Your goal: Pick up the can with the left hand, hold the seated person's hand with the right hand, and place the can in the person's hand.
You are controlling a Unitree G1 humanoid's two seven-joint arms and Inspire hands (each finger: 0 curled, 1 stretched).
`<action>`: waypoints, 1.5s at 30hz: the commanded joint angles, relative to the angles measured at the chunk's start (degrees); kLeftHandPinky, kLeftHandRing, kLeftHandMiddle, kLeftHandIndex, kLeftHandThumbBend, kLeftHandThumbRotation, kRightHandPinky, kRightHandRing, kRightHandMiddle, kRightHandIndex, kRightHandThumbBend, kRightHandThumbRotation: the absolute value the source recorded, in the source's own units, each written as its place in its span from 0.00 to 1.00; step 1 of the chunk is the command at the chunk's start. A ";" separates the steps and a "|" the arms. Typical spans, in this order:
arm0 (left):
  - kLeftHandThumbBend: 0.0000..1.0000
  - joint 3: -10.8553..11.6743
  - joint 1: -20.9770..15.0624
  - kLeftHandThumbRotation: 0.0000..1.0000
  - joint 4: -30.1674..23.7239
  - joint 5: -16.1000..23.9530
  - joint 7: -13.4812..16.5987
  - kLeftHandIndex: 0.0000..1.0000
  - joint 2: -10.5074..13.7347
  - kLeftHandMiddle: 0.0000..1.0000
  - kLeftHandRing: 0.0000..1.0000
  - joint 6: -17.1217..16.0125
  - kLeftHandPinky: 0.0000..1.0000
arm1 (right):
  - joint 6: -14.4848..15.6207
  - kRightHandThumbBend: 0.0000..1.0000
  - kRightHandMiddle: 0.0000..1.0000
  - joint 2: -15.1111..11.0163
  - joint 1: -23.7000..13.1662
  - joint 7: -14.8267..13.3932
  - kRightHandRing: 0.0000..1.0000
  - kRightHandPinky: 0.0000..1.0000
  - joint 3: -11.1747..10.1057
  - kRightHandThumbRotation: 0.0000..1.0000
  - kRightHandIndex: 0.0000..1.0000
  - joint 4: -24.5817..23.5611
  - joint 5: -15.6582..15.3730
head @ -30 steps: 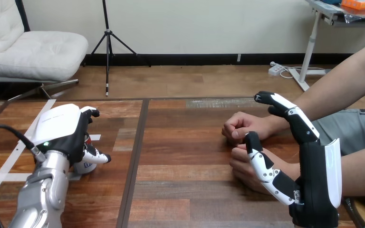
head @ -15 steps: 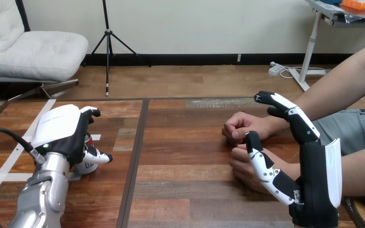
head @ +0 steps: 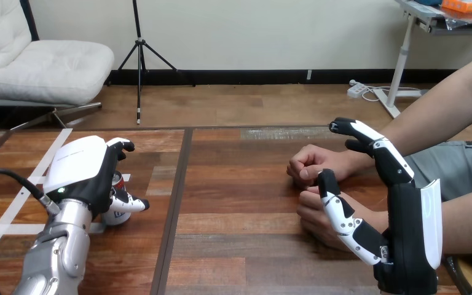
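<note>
A red and white can (head: pixel 118 215) stands at the table's left, mostly hidden behind my left hand (head: pixel 83 172). That hand's fingers and thumb (head: pixel 130 204) are open around the can. At the right, the person rests two loosely closed hands on the table: one farther back (head: pixel 310 165), one nearer (head: pixel 312 216). My right hand (head: pixel 405 227) stands upright beside the nearer one with bent fingers (head: pixel 378 150). Its thumb (head: pixel 338 212) lies in front of the person's nearer hand; I cannot tell whether they touch.
The wooden table (head: pixel 233 246) has a dark seam (head: pixel 175 209) running front to back between the can and the person's hands. White tape strips (head: pixel 12 212) lie at the left. The person's forearms (head: pixel 442 117) come in from the right edge.
My left hand has shifted a little to the right, and the can with it. My right hand and the person's hands have stayed where they were.
</note>
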 commanded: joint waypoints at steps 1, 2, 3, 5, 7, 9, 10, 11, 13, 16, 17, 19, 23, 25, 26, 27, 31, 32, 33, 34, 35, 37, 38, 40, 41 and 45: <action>0.78 0.75 -1.54 0.10 0.06 -0.37 1.53 0.79 1.03 0.77 0.70 -1.42 0.62 | -0.37 0.32 0.79 0.30 -3.60 -0.75 0.80 0.73 -0.64 0.26 0.72 0.10 -0.23; 0.78 0.83 -1.50 0.10 0.07 -0.53 1.66 0.79 1.02 0.77 0.70 -1.65 0.62 | -0.37 0.31 0.79 0.28 -3.62 -0.78 0.80 0.73 -0.66 0.26 0.72 0.12 -0.28; 0.78 0.88 -1.47 0.10 0.08 -0.64 1.76 0.79 1.01 0.77 0.70 -1.82 0.62 | -0.37 0.31 0.79 0.26 -3.64 -0.81 0.80 0.73 -0.66 0.26 0.72 0.14 -0.32; 0.78 1.19 -1.36 0.10 0.04 -1.14 2.11 0.79 0.88 0.78 0.71 -2.34 0.62 | -0.37 0.31 0.79 0.23 -3.67 -0.84 0.80 0.73 -0.66 0.26 0.72 0.16 -0.32; 0.78 1.36 -1.26 0.09 -0.02 -1.40 2.51 0.79 0.84 0.78 0.71 -2.77 0.62 | -0.40 0.31 0.79 0.25 -3.72 -0.91 0.80 0.73 -0.66 0.26 0.72 0.23 -0.29; 0.78 1.40 -1.19 0.09 -0.06 -1.51 2.85 0.79 0.87 0.78 0.71 -3.09 0.62 | -0.46 0.31 0.79 0.29 -3.78 -0.99 0.80 0.73 -0.65 0.26 0.72 0.31 -0.26; 0.78 1.44 -1.14 0.08 -0.03 -1.61 3.22 0.79 0.90 0.78 0.71 -3.47 0.62 | -0.40 0.31 0.78 0.35 -3.76 -0.95 0.80 0.73 -0.62 0.26 0.72 0.27 -0.14; 0.78 1.45 -1.11 0.08 0.01 -1.70 3.47 0.79 0.94 0.78 0.71 -3.73 0.61 | -0.35 0.32 0.78 0.38 -3.74 -0.92 0.80 0.73 -0.59 0.26 0.72 0.23 -0.05; 0.78 1.44 -1.09 0.07 0.09 -1.82 3.77 0.79 1.00 0.77 0.71 -4.04 0.61 | -0.30 0.32 0.78 0.41 -3.72 -0.89 0.79 0.73 -0.56 0.26 0.72 0.19 0.03; 0.78 1.64 -0.98 0.07 0.29 -2.16 4.74 0.79 0.96 0.78 0.70 -5.00 0.61 | -0.36 0.32 0.78 0.30 -3.74 -0.84 0.79 0.73 -0.52 0.26 0.72 0.23 0.04; 0.79 1.68 -0.96 0.07 0.41 -2.26 5.10 0.79 0.98 0.78 0.70 -5.38 0.61 | -0.41 0.32 0.78 0.26 -3.76 -0.84 0.80 0.73 -0.52 0.26 0.72 0.26 0.02; 0.79 1.72 -0.94 0.07 0.60 -2.44 5.67 0.78 1.02 0.78 0.70 -5.99 0.60 | -0.44 0.32 0.78 0.22 -3.79 -0.86 0.79 0.73 -0.52 0.26 0.72 0.30 -0.01; 0.78 1.83 -1.04 0.07 1.35 -2.98 6.89 0.78 1.02 0.78 0.70 -7.36 0.60 | -0.61 0.32 0.79 0.15 -3.99 -0.93 0.79 0.73 -0.49 0.26 0.72 0.67 0.00; 0.78 1.85 -1.06 0.07 1.66 -3.10 7.54 0.78 1.03 0.78 0.70 -8.00 0.60 | -0.75 0.32 0.79 0.10 -4.11 -1.01 0.79 0.72 -0.51 0.26 0.72 0.84 -0.02; 0.78 1.83 -1.08 0.07 1.76 -3.08 7.80 0.78 1.05 0.78 0.70 -8.22 0.60 | -0.81 0.32 0.79 0.08 -4.17 -1.06 0.79 0.72 -0.52 0.26 0.72 0.91 -0.06; 0.78 1.82 -1.09 0.07 1.86 -3.07 8.00 0.78 1.06 0.78 0.70 -8.40 0.60 | -0.84 0.32 0.79 0.07 -4.21 -1.11 0.79 0.72 -0.53 0.26 0.72 0.95 -0.08; 0.77 1.87 -1.11 0.08 2.22 -3.15 8.93 0.78 1.04 0.78 0.71 -9.35 0.60 | -0.72 0.32 0.79 0.11 -4.25 -1.08 0.79 0.72 -0.48 0.26 0.72 0.98 0.12; 0.77 1.88 -1.12 0.08 2.32 -3.15 9.14 0.79 1.04 0.78 0.71 -9.56 0.60 | -0.63 0.32 0.79 0.13 -4.25 -1.10 0.79 0.72 -0.49 0.26 0.72 0.92 0.08; 0.77 1.87 -1.14 0.08 2.41 -3.16 9.30 0.79 1.05 0.78 0.71 -9.72 0.60 | -0.57 0.32 0.79 0.14 -4.24 -1.10 0.79 0.72 -0.49 0.26 0.72 0.89 0.05; 0.77 1.90 -1.11 0.08 2.36 -3.22 9.45 0.79 1.03 0.78 0.71 -9.87 0.60 | -0.55 0.32 0.79 0.14 -4.31 -1.20 0.79 0.72 -0.54 0.26 0.72 0.87 -0.10; 0.77 1.92 -1.09 0.08 2.33 -3.26 9.53 0.79 1.01 0.78 0.71 -9.96 0.60 | -0.56 0.32 0.79 0.13 -4.36 -1.28 0.79 0.71 -0.58 0.27 0.72 0.88 -0.21; 0.76 1.96 -1.02 0.08 2.15 -3.30 9.65 0.79 0.98 0.78 0.71 -10.04 0.60 | -0.47 0.32 0.78 0.14 -4.40 -1.34 0.79 0.71 -0.61 0.27 0.72 0.82 -0.33; 0.76 1.97 -0.99 0.09 2.06 -3.31 9.69 0.79 0.97 0.78 0.71 -10.05 0.60 | -0.40 0.32 0.78 0.15 -4.40 -1.34 0.78 0.71 -0.60 0.27 0.72 0.78 -0.35; 0.76 1.95 -0.96 0.09 1.92 -3.30 9.76 0.79 0.98 0.78 0.71 -10.06 0.60 | -0.31 0.32 0.78 0.15 -4.40 -1.32 0.78 0.70 -0.58 0.27 0.72 0.73 -0.38; 0.75 1.93 -0.95 0.09 1.88 -3.29 9.78 0.79 1.00 0.78 0.71 -10.06 0.60 | -0.31 0.32 0.78 0.14 -4.40 -1.31 0.78 0.70 -0.57 0.27 0.72 0.72 -0.39; 0.75 1.93 -0.94 0.10 1.76 -3.38 9.81 0.79 1.03 0.78 0.71 -10.01 0.60 | -0.13 0.32 0.78 0.18 -4.38 -1.19 0.78 0.70 -0.51 0.27 0.72 0.56 -0.32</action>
